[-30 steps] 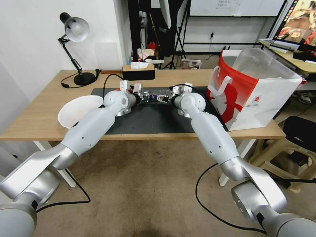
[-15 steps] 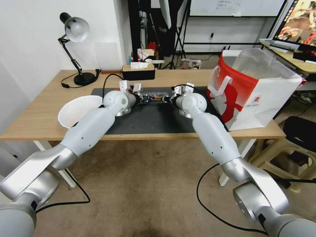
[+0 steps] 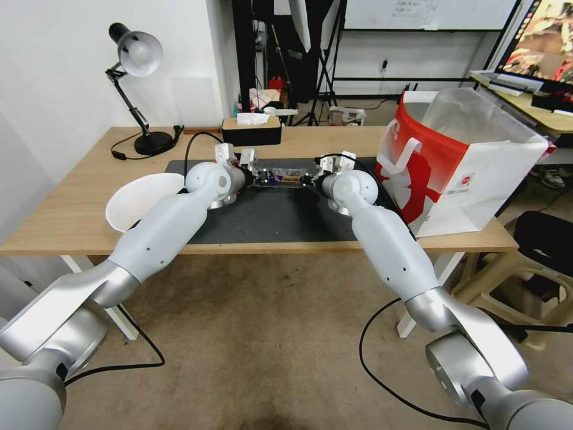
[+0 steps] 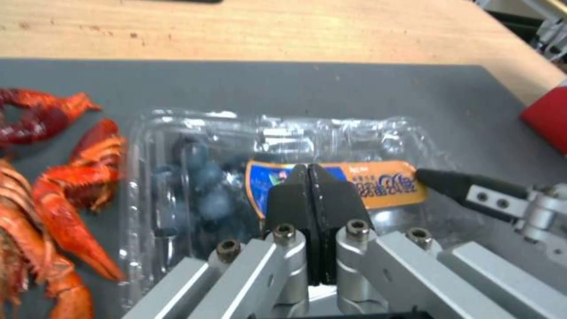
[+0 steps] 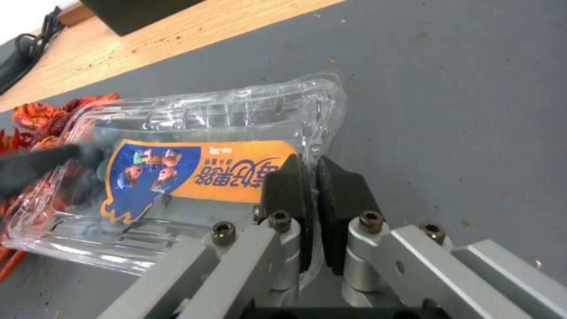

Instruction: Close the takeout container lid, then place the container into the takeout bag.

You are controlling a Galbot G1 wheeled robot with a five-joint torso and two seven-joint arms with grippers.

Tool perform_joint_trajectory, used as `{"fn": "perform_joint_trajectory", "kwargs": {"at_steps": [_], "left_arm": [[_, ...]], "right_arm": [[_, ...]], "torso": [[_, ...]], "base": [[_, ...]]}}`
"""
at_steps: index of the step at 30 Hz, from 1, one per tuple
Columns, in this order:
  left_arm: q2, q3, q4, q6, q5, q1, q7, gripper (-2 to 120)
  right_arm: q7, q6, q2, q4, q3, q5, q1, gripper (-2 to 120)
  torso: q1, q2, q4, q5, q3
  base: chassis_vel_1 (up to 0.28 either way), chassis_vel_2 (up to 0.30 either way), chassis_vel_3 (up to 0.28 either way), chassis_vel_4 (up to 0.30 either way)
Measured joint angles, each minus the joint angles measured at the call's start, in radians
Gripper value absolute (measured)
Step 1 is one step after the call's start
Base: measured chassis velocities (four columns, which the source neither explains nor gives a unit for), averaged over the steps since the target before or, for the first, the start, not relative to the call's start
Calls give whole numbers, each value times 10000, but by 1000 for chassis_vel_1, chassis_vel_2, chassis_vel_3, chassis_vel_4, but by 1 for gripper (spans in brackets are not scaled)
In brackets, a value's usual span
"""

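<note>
Apparently the closed left hand was over the lid [image 5: 201,170], and the right hand [image 5: 307,170] gripped the container's right edge. The takeout container [image 3: 280,177] lay on the surface's dark mat [image 3: 268,218]. Uneven pressure might have left it unlatched.

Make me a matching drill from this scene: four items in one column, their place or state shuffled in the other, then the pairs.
Items:
1. takeout bag
2. takeout container
3. crayfish
4. white bowl

Place or state:
A. red, lying on the grey mat beside the clear box
B. standing open at the table's right end
C. on the table by the left arm
D. lid down, left gripper and right gripper at its ends

Pairs: 1-B, 2-D, 3-A, 4-C
</note>
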Motion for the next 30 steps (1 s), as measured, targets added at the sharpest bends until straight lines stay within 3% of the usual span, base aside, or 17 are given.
{"fn": "perform_joint_trajectory", "kwargs": {"at_steps": [14, 17, 21, 26, 30], "left_arm": [[537, -976, -1159, 55, -341, 234, -119, 0], [968, -1202, -1644, 22, -290, 410, -24, 0], [1825, -1649, -2877, -291, 182, 1063, 434, 0], [2504, -2091, -4087, -746, 1362, 2270, 879, 19], [2784, -2522, -4750, -1084, 1661, 3061, 1015, 32]], "right_arm": [[324, -20, -292, 349, 19, 328, -76, 2], [392, -30, -340, 442, 13, 421, -76, 2], [442, -30, -356, 600, 13, 535, -69, 2], [462, -25, -352, 647, 4, 577, -67, 2], [521, -14, -318, 743, 29, 646, -71, 2]], "torso": [[2, 0, -5, -1, 1], [2, 0, -3, 0, 1], [1, 0, 1, -1, 1], [0, 0, -1, -3, 0], [0, 0, 0, -1, 0]], "base": [[0, 0, 0, 0], [0, 0, 0, 0], [0, 0, 0, 0], [0, 0, 0, 0], [0, 0, 0, 0]]}}
